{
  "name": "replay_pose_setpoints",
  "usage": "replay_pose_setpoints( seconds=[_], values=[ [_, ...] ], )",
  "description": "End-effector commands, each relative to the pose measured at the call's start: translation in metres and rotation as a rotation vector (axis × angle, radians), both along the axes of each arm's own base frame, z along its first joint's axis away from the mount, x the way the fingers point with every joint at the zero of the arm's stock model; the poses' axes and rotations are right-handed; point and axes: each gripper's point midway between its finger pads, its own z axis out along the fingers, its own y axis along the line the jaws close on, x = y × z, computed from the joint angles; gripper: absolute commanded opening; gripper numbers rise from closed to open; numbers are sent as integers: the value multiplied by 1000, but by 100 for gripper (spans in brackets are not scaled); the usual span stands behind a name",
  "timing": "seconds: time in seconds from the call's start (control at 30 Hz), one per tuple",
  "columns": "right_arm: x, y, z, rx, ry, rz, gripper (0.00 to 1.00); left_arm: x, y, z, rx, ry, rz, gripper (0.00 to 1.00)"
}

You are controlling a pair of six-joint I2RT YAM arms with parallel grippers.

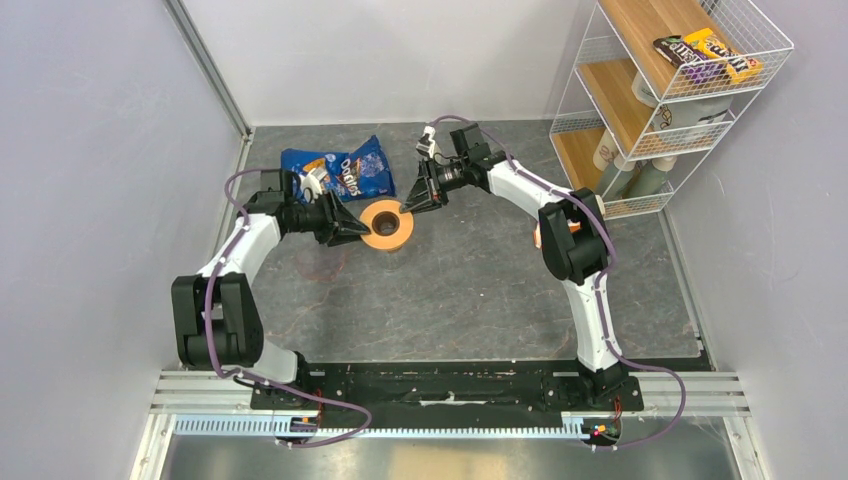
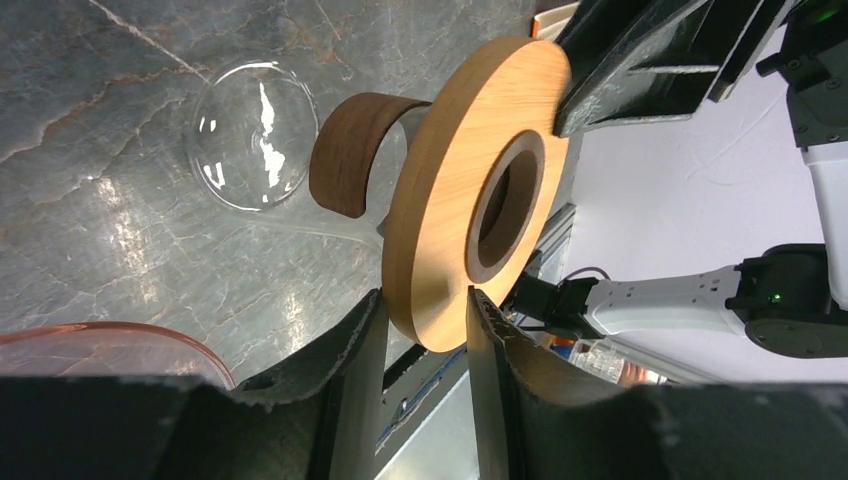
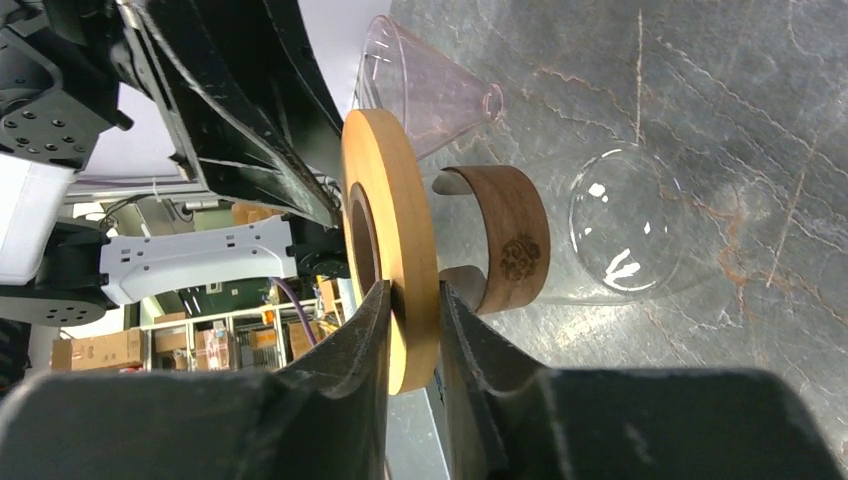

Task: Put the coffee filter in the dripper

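The dripper (image 1: 387, 224) is an orange-tan disc with a dark hollow centre, standing on a clear glass in mid-table. My left gripper (image 1: 355, 232) is partly open around its left rim, and my right gripper (image 1: 408, 203) is shut on its far right rim. In the left wrist view my left gripper (image 2: 425, 320) stands partly open around the disc's edge. In the right wrist view my right gripper (image 3: 412, 300) clamps the disc (image 3: 395, 200). A brown band (image 3: 512, 235) sits under the disc. The coffee filter is not in view.
The clear glass (image 2: 250, 135) shows below the disc. A clear plastic cone (image 3: 425, 75) lies on the table beside it. A blue snack bag (image 1: 340, 170) lies behind the dripper. A white wire shelf (image 1: 650, 90) stands at the back right.
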Motion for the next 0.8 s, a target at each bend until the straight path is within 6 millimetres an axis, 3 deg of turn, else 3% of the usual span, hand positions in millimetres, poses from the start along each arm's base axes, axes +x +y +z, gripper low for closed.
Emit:
replay_pose_setpoints(
  seconds=[0.0, 0.23, 0.47, 0.77],
  values=[
    [10, 3, -9, -36, -38, -21, 33, 19, 7, 16, 26, -98, -2, 44],
    [13, 2, -4, -41, -51, -24, 58, 21, 9, 21, 30, -100, -1, 53],
    [8, -21, 21, -42, -82, -22, 63, 16, 14, 30, 55, -131, 5, 54],
    [-16, -41, 35, -70, -90, -15, 66, 20, 16, 24, 68, -119, 15, 54]
  ],
)
